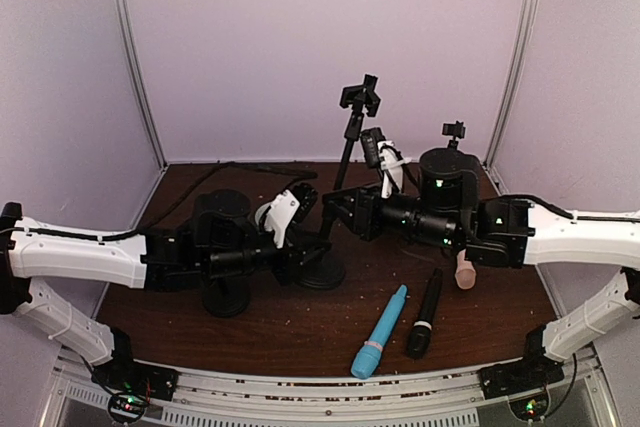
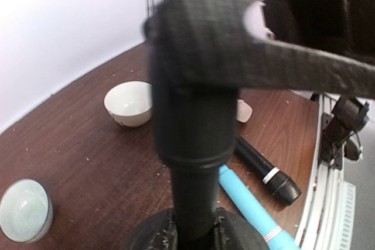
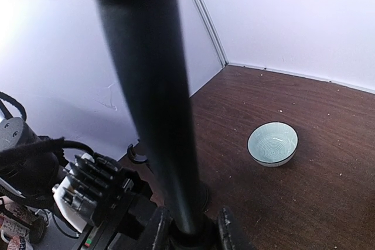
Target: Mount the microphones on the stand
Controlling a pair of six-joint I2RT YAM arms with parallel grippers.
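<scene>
Left gripper is clamped low on the black pole of the stand, and right gripper is clamped on it just above. To their right, apart from both, the light blue microphone, black microphone and cream microphone lie on the table.

A dark brown wood-grain counter stands inside a booth of 3 plain, pale lilac-white walls: the back wall, the left wall and the right wall. At the 2 rear corners a left metal strip and a right metal strip run upward. Pale specks litter the counter's near edge, just beside a slotted metal rail. The light is soft and diffuse.
</scene>
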